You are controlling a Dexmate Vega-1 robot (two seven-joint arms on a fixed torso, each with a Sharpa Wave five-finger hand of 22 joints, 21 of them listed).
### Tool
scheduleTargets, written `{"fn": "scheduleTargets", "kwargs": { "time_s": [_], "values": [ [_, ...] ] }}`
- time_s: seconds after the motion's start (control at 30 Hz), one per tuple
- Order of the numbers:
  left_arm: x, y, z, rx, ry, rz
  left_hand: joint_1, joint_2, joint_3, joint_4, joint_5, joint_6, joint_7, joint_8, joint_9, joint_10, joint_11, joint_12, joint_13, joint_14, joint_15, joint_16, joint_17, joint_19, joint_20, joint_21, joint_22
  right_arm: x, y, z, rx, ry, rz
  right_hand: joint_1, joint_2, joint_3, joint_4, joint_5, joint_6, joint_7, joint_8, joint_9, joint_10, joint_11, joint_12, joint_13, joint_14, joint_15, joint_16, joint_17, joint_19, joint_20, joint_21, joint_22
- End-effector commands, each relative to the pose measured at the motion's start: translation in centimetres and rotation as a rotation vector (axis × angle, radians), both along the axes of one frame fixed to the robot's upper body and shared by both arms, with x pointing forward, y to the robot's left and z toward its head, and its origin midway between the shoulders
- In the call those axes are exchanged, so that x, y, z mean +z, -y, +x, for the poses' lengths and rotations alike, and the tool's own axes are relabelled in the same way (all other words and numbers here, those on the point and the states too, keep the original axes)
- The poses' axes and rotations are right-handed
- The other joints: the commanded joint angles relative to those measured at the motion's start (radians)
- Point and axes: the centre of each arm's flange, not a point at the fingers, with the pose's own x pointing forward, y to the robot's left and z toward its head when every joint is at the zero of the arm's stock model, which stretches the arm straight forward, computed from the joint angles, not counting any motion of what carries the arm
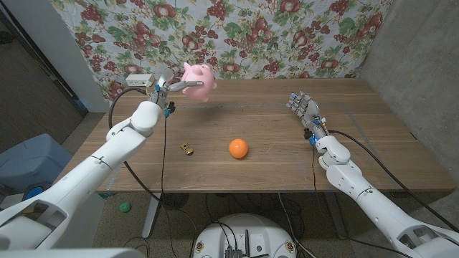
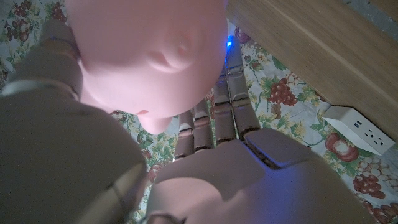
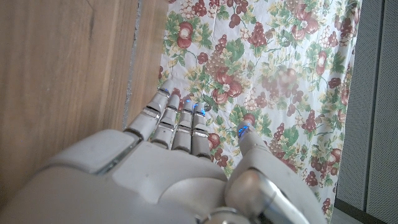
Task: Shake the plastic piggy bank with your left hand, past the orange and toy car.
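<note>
Pink piggy bank (image 1: 199,79) aloft in raised left hand (image 1: 166,84)

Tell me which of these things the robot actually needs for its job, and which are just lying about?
Needed: pink piggy bank, held up by the left robot hand; orange; toy car.
Lying about: flowered cloth, white power strip, idle right robot hand.

Toy car (image 1: 187,149) lies left of orange (image 1: 239,148).

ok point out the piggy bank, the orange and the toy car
piggy bank (image 1: 199,77), head view, middle of its pink body
orange (image 1: 239,148), head view, centre of the fruit
toy car (image 1: 188,149), head view, middle of its small body
</note>
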Motion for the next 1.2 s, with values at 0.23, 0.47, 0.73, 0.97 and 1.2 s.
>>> {"fn": "scheduleTargets", "kwargs": {
  "time_s": [0.23,0.47,0.73,0.97,1.2],
  "values": [
    [0.4,0.2,-0.3,-0.118,-0.023,-0.012,0.468,0.456,0.023,0.003,0.059,0.371,-0.161,0.082,0.036,0.33,-0.319,0.002,0.241,0.358,-0.506,-0.002,0.059,0.129,-0.306,0.021,-0.005,-0.1,0.1,-0.5,-0.005,0.006,0.002,0.002,-0.003,0.001,-0.002,0.003,0.002,-0.002,0.003,0.005,0.004,0.0,-0.004,0.001,0.005,-0.006,-0.003,0.003,0.009,0.001,-0.004,0.005],
    [0.7,0.3,-0.3,-0.206,-0.041,-0.029,0.469,0.455,0.025,0.003,0.06,0.371,-0.161,0.081,0.037,0.331,-0.319,0.0,0.244,0.359,-0.506,-0.004,0.063,0.126,-0.306,0.029,-0.01,-0.2,0.1,-0.8,-0.01,0.006,-0.003,0.001,-0.003,0.0,-0.003,0.003,0.003,-0.002,0.003,0.005,0.004,0.0,-0.004,0.002,0.004,-0.008,-0.004,0.003,0.01,0.001,-0.006,0.005],
    [1.3,0.3,-0.2,-0.356,-0.066,-0.07,0.469,0.454,0.028,0.003,0.063,0.373,-0.16,0.08,0.037,0.334,-0.315,-0.003,0.247,0.362,-0.506,-0.005,0.069,0.123,-0.305,0.039,-0.018,-0.3,0.1,-1.1,-0.014,0.01,0.003,0.0,-0.003,0.0,-0.003,0.003,0.002,-0.001,0.003,0.005,0.004,0.0,-0.004,0.002,0.005,-0.006,-0.005,0.002,0.01,0.001,-0.009,0.005],
    [1.8,0.5,-0.1,-0.44,-0.078,-0.06,0.469,0.452,0.03,0.003,0.065,0.373,-0.159,0.079,0.039,0.336,-0.316,-0.006,0.248,0.363,-0.506,-0.006,0.073,0.121,-0.305,0.047,-0.023,-0.4,0.1,-1.3,-0.021,0.012,0.006,-0.002,-0.003,-0.001,-0.003,0.003,0.002,-0.001,0.003,0.005,0.004,0.0,-0.004,0.002,0.005,-0.008,-0.006,0.002,0.012,0.001,-0.01,0.005],
    [2.4,0.9,0.1,-0.534,-0.101,-0.05,0.47,0.45,0.033,0.003,0.067,0.371,-0.159,0.078,0.041,0.337,-0.316,-0.008,0.251,0.363,-0.505,-0.009,0.078,0.117,-0.305,0.057,-0.03,-0.4,0.1,-1.4,-0.026,0.015,0.008,-0.003,-0.003,-0.001,-0.004,0.003,0.001,-0.002,0.003,0.005,0.004,0.001,-0.004,0.002,0.005,-0.007,-0.007,0.002,0.013,0.001,-0.014,0.005]
  ]
}}
